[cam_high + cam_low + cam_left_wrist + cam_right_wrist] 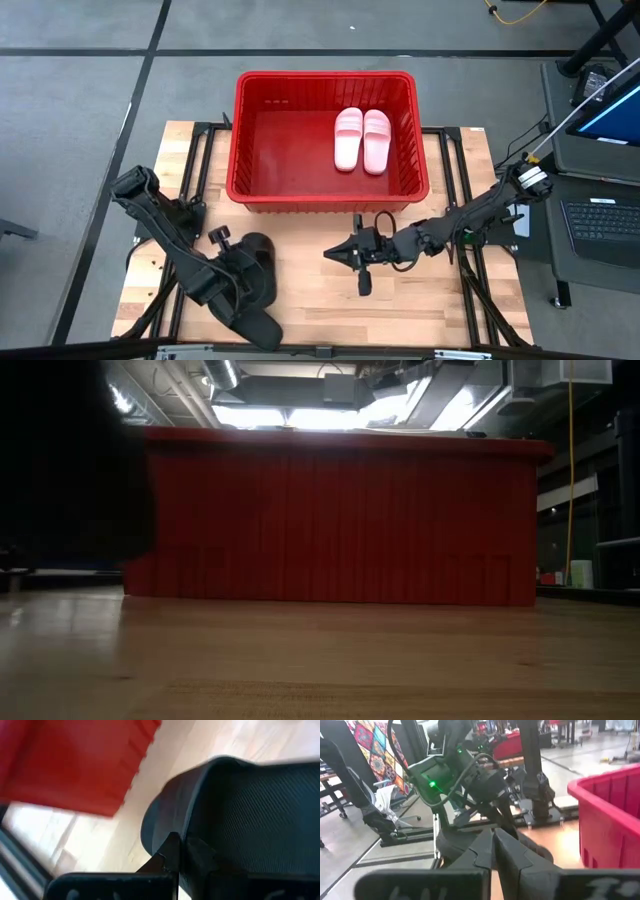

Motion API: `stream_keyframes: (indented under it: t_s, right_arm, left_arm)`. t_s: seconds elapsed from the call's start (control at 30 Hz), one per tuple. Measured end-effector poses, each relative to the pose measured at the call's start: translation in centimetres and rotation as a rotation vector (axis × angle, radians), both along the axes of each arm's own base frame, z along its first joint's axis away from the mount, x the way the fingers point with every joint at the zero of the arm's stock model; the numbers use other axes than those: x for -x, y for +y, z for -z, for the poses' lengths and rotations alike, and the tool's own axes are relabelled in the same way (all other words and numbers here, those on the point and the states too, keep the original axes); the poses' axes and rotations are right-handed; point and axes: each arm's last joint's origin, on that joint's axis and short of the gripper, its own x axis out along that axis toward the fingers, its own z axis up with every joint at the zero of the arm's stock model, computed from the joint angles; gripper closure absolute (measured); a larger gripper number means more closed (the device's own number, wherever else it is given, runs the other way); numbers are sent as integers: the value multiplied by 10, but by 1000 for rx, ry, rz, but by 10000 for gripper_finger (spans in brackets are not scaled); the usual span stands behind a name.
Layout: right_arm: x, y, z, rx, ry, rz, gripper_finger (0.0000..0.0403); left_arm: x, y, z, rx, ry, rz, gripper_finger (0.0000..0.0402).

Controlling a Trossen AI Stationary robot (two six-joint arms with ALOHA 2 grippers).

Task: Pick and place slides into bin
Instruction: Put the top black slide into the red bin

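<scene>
Pink pair point(362, 139) already in the bin point(325, 195), lying side by side, upright, in its far-right part. That's 2 of 4 slides done.

Black pair not in yet. Left gripper point(250, 262) is raised over the table near-left of the bin, clamped on a black slide point(255, 270); the left wrist view shows the fingers point(167, 852) pinched on the slide's edge, with its textured sole or strap point(260, 820) filling the frame and the red bin wall point(75, 765) close by. Slide looks lifted clear of the table. A 2nd dark shape point(262, 325) sits nearer the table's near edge under the left arm, probably the other black slide, but it blends with the arm, so not certain.

Right gripper point(335, 254) waits over the table centre, just near of the bin's near wall, pointing left toward the left arm, jaws pressed together on nothing. Its wrist view shows its own fingers point(492, 852), the left arm beyond and a bin corner point(610, 815).

Judgement: about half done. Step in hand is the lift and carry of black slide 1 over the near rim; then 1 more pick remains.
</scene>
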Motion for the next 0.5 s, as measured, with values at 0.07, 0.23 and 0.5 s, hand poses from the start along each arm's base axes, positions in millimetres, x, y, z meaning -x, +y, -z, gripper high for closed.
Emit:
stream_keyframes:
  t_s: [0.07, 0.23, 0.5]
  right_arm:
    - [3, -1, -5, -4, -20, -1, 382]
    - [13, 3, -18, 34, -54, -25, 382]
    - [33, 12, -31, 141, -54, -80, 382]
  left_arm:
    - [-3, -2, -9, 3, -28, 23, 397]
    - [-10, -8, -31, -2, -97, 87, 398]
    - [-24, -19, -60, -79, -313, 202, 398]
